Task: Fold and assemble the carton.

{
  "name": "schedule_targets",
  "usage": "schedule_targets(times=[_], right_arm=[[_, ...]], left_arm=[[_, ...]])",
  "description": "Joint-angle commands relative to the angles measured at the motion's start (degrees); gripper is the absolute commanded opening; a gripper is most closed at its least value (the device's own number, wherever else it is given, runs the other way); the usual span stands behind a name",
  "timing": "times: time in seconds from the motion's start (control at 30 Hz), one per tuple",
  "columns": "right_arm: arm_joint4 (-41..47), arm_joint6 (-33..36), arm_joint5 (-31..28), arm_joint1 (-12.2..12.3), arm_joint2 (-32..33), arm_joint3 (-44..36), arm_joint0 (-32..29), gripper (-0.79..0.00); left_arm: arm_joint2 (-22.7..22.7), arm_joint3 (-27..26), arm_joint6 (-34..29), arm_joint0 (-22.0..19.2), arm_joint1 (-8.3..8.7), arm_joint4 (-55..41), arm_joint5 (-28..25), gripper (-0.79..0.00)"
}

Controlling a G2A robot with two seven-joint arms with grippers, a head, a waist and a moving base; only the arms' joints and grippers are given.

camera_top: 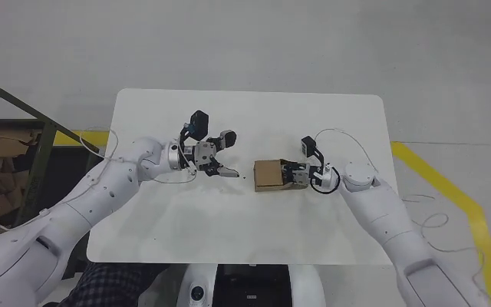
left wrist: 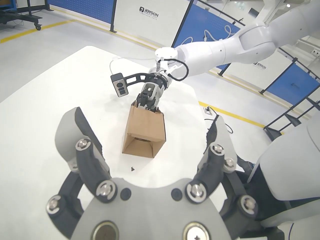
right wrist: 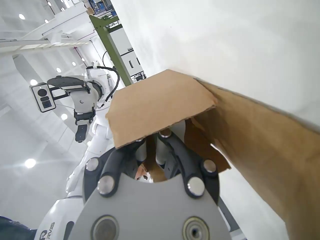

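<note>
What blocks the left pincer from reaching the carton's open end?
Likely yes: the left pincer is open, facing the carton, with just a small dark speck on the table between; right pincer grips the far end.

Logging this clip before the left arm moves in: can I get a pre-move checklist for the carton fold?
1. Open left gripper: ok.
2. Hold of right gripper on carton: ok, shut on it.
3. The carton lying on the table: ok.
4. End facing the left gripper folded shut: not ok, open.
5. Way between left gripper and carton free: ok, bar a small dark speck.
6. Flaps at the right gripper's end: cannot tell.
</note>
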Motion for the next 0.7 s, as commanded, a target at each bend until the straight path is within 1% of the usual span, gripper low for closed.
schedule_targets(times=[0.0, 0.1, 0.23, 0.33, 0.43, 0.53, 0.67], right_arm=[[-1.71, 0.14, -0.68, 0.27, 0.15, -0.82, -0.19, -0.785], [-4.28, 0.11, -1.83, 0.66, 0.31, -2.35, -0.61, -0.785], [-4.66, -0.25, -4.79, 1.03, 1.33, -3.51, -1.72, -0.785], [-5.09, -0.77, -8.05, 1.23, 2.05, -3.88, -2.17, -0.785], [-6.19, -1.49, -10.65, 1.44, 2.63, -3.79, -2.42, -0.785], [-7.69, -1.37, -12.20, 1.63, 2.84, -3.58, -2.45, -0.785], [-9.00, -1.78, -13.64, 1.66, 2.87, -3.39, -2.25, -0.785]], left_arm=[[-0.59, 0.04, 0.72, 0.39, -0.21, 2.36, 0.46, 0.000], [-1.56, -0.05, 2.60, 0.92, -0.48, 6.57, 1.36, 0.000], [-2.40, 0.33, 6.72, 1.97, -1.05, 12.77, 1.81, 0.000], [-2.83, 0.83, 10.73, 2.46, -1.63, 17.47, 2.50, 0.000], [-3.16, 1.35, 15.56, 2.89, -2.17, 23.14, 4.24, 0.000], [-3.05, 2.50, 20.03, 3.19, -2.67, 28.79, 5.51, 0.000], [-2.39, 4.21, 23.98, 2.99, -3.48, 33.99, 6.16, 0.000]])
